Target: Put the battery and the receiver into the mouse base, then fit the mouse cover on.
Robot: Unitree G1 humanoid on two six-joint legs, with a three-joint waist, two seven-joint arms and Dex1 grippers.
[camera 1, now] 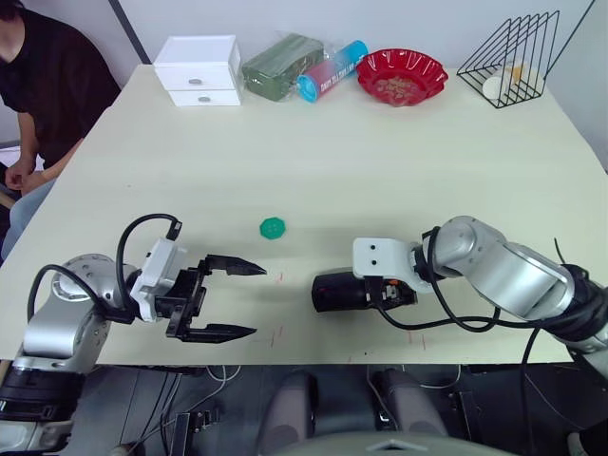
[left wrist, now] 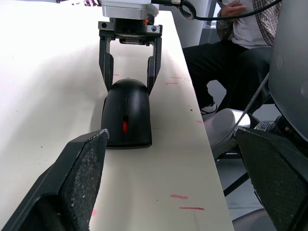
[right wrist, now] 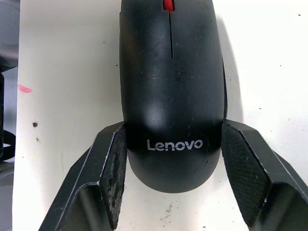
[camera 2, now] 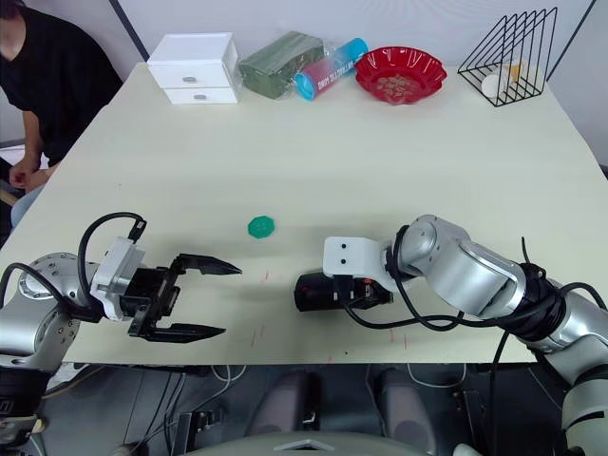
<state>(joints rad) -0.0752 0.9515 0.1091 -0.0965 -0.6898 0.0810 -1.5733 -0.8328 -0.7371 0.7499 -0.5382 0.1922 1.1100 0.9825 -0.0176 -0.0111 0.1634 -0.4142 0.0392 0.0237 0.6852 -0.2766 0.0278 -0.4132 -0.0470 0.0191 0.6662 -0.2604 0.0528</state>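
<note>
The mouse [camera 1: 340, 291] lies on the counter [camera 1: 380, 161] near its front edge, at about 6 o'clock of the surface, with its glossy black cover [right wrist: 171, 86] already seated over the base: the wrist views show a smooth closed shell with the brand name at the rear and only the red scroll wheel [left wrist: 125, 126] peeping through the slot. No battery or receiver lies loose anywhere, so my reading is that both sit inside and the task is at or near its end.

The right gripper [camera 1: 366, 293] straddles the rear of the mouse, its fingers [right wrist: 114, 166] spread either side of the shell. Both pads press against the sides, so this is a firm pinch and not a loose bracket. That hold likely serves to steady the mouse while the cover is pressed home, or it is the moment before letting go.

The left gripper [camera 1: 233, 299] hovers at 9 o'clock from the mouse, well apart from it, fingers wide open and empty, pointing at the mouse nose as if ready to push or brace from the opposite end.

A green scalloped disc [camera 1: 273, 227] rests at 11 o'clock from the mouse, clear of both arms. A white drawer box [camera 1: 198, 70], a red bowl [camera 1: 402, 75] and a wire rack [camera 1: 513, 57] line the far edge
</note>
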